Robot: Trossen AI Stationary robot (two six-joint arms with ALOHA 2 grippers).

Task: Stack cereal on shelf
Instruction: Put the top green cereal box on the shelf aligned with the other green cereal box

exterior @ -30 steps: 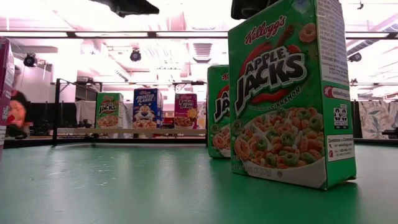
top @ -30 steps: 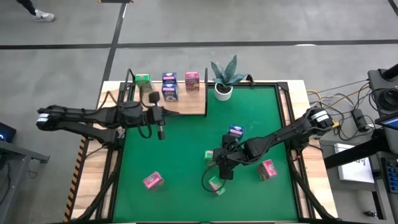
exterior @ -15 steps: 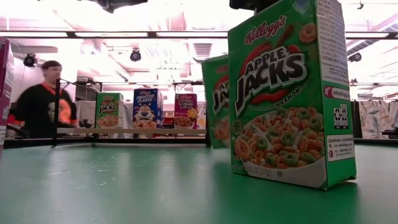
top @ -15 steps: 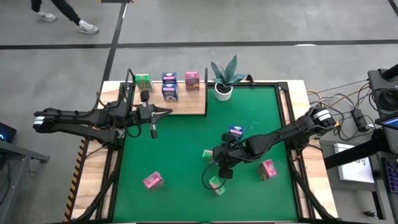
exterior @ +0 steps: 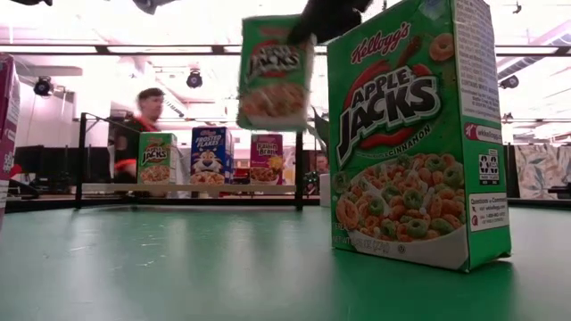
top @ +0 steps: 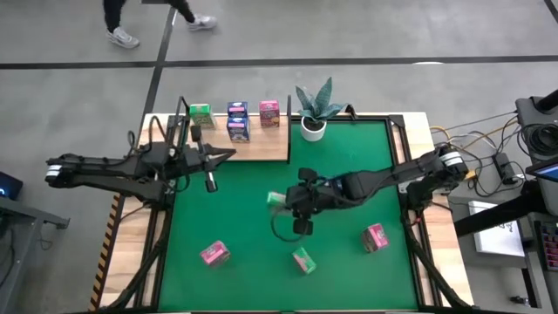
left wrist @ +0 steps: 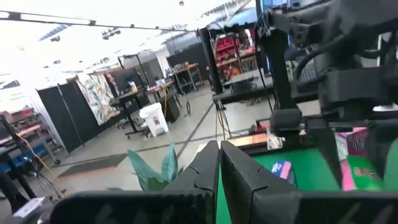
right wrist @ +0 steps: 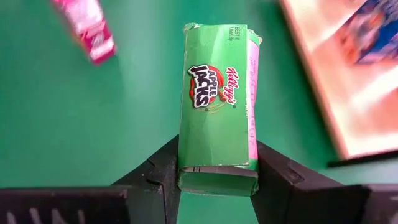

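Note:
My right gripper point(top: 288, 199) is shut on a green cereal carton point(top: 275, 199), held above the middle of the green table; the low view shows the carton point(exterior: 275, 73) in the air. The light-wood shelf point(top: 261, 146) at the far left carries a green point(top: 200, 113), two blue-and-white point(top: 237, 122) and a pink carton point(top: 269, 113), all upright. Another green carton point(top: 302, 259) and two pink ones point(top: 214, 253) point(top: 376, 236) rest on the table. My left gripper point(top: 231, 154) is shut and empty, at the shelf's near edge. My right gripper pinches the green carton between its two fingers point(right wrist: 163, 171), which lie on its two opposite side faces at one end point(right wrist: 217, 177). The fingers come slanting from above and from the table's right. The carton is lifted clear and hangs below the gripper, slightly tilted point(exterior: 275, 73).
A potted plant point(top: 314, 118) stands just right of the shelf at the far edge. A thin black post point(top: 289, 131) rises at the shelf's right end. A person walks beyond the table's far side point(exterior: 138, 129). Open green felt lies between the held carton and the shelf.
My right gripper has lifted the green carton off the table and carried it up and toward the far left, nearer the shelf. My left arm has drawn back a little toward the table's left edge.

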